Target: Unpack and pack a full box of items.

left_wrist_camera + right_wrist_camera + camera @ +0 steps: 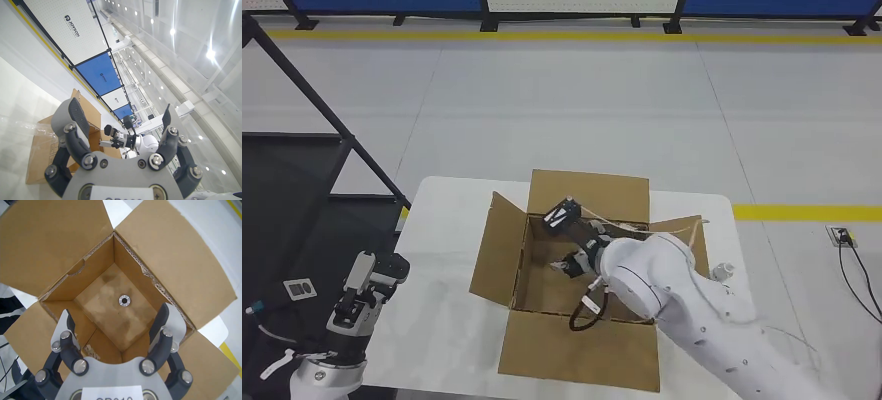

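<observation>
The right claw [116, 313] is held wide open and empty over the box [577, 352], a brown cardboard carton with four flaps folded outward. One small silver ring [124, 300] is seen on its stained floor. The box is set mid-desk [447, 290]. The left claw [121, 105], spread and empty, is held beside the desk's left edge.

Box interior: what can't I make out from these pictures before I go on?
Top view: the right arm covers most of the floor of the box.
Right wrist view: the right finger of the right gripper hides the floor's right corner; the small metal ring is too small to identify.
Left wrist view: the box's outer wall hides its inside.
</observation>
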